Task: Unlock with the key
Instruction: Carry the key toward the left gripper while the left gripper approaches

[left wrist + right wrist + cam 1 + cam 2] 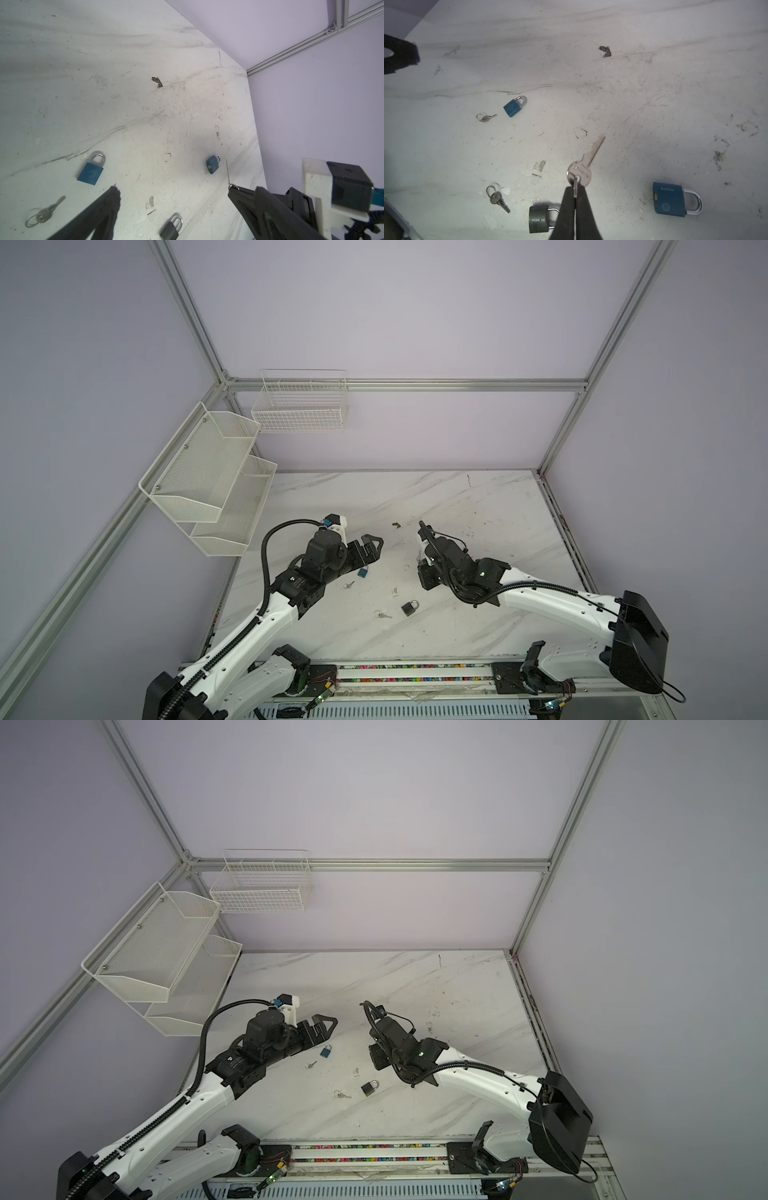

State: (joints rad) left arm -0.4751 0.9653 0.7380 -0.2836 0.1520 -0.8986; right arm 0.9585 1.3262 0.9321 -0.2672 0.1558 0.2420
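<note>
The key (583, 166) was pinched by its ring in the clenched right tool (576, 190), just beside the big blue lock (669, 199). The keyhole might be missed if the key swung. Nothing was gripped by the open left tool (173, 189).

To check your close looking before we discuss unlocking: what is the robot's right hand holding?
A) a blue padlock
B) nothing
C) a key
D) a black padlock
C: in the right wrist view the right hand is shut on the key, whose blade sticks out beyond the fingertips.
</note>
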